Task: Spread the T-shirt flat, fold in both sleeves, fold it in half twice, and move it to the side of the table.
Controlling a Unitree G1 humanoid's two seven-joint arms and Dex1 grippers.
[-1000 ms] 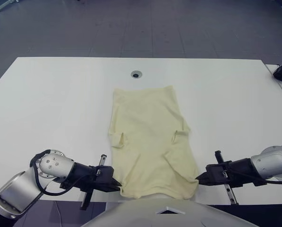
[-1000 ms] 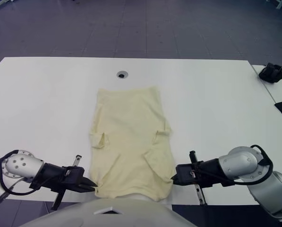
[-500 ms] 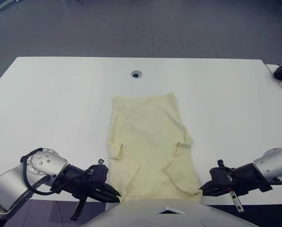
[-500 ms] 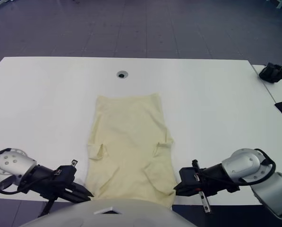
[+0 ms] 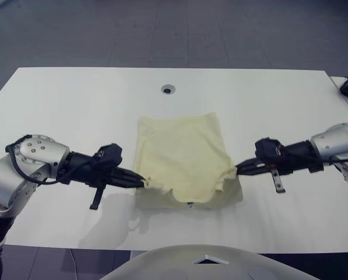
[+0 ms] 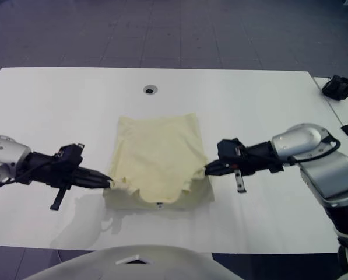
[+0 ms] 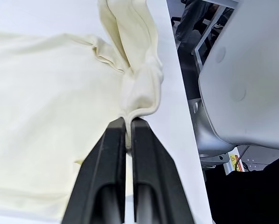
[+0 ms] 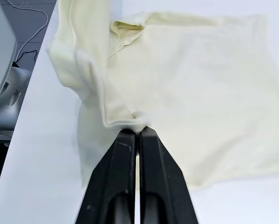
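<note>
Right now the pale yellow T-shirt (image 5: 182, 146) lies mid-frame on the white table (image 5: 69, 99), its lower edge held up off the surface at both corners: the left gripper (image 5: 142, 181) and right gripper (image 5: 239, 169) each have jaws closed on cloth. That edge sags between them, so the fold may land crooked or bunched if one arm leads, and a thin pinch could slip. Count: one T-shirt, two grippers, one table, one round port (image 5: 168, 89) at upper middle
</note>
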